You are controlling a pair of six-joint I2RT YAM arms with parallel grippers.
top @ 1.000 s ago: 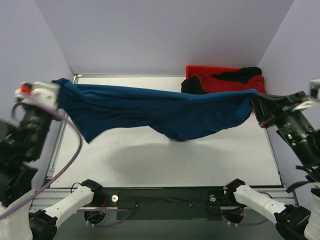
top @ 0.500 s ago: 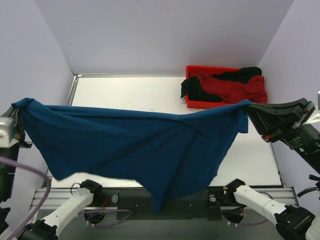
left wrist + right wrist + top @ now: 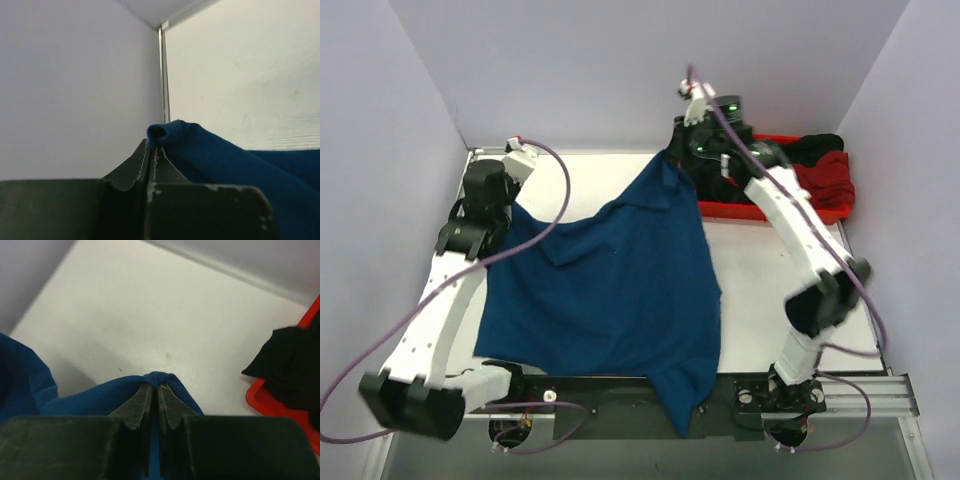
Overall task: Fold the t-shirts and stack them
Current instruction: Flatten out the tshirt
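The navy-blue t-shirt (image 3: 610, 290) hangs spread between both grippers, its lower part still in the air and its bottom tip out past the near edge. My left gripper (image 3: 508, 190) is shut on one corner of it at the far left; a bunched fold (image 3: 172, 132) pokes past the closed tips. My right gripper (image 3: 675, 150) is shut on another corner at the back centre, cloth (image 3: 157, 377) wrapped over the closed tips. A red t-shirt (image 3: 820, 175) and a black t-shirt (image 3: 810, 150) lie heaped in the red tray (image 3: 770, 210).
The red tray stands at the back right of the white table (image 3: 790, 300); its corner with black cloth (image 3: 295, 365) shows in the right wrist view. Lilac walls (image 3: 620, 70) close the back and both sides. The left wall and table rail (image 3: 162, 75) are close to the left gripper.
Both arms have swung from wide and near to far over the table. The navy shirt, stretched horizontally in the air before, now trails from the two far grips above the table.
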